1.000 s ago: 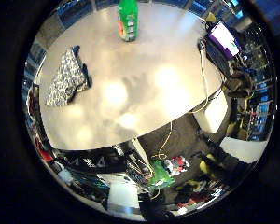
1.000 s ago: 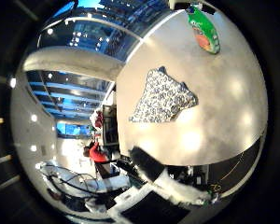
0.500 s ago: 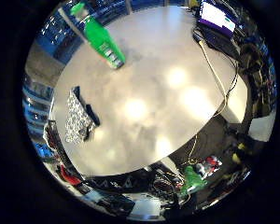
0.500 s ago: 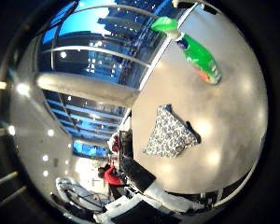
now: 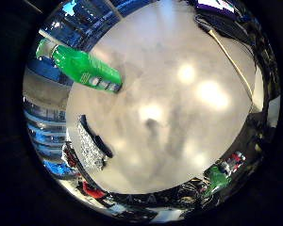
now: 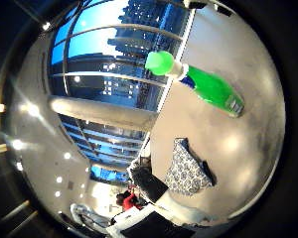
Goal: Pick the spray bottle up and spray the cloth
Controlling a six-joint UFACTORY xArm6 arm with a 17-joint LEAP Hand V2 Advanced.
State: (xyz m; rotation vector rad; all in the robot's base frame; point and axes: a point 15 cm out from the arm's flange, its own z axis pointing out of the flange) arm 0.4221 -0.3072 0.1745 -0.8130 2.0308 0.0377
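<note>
A green spray bottle (image 6: 208, 87) with a white neck and a green cap stands on the pale grey table (image 5: 179, 122), near its edge by the windows. A patterned black and white cloth (image 6: 186, 171) lies flat on the same table, a short way from the bottle. Both also show in the little finger side view: the spray bottle (image 5: 85, 68) and the cloth (image 5: 90, 147). No part of my hand shows in either view, and nothing is close against the palm.
A laptop (image 5: 217, 7) sits at the far end of the table, with a cord (image 5: 231, 61) running along that side. Tall windows (image 6: 119, 59) stand beyond the table edge by the bottle. Coloured clutter (image 5: 221, 176) lies on the floor past another edge.
Both views have swung and drawn nearer to the table. The bottle now looms larger in each. Bottle and cloth have kept their places on the table.
</note>
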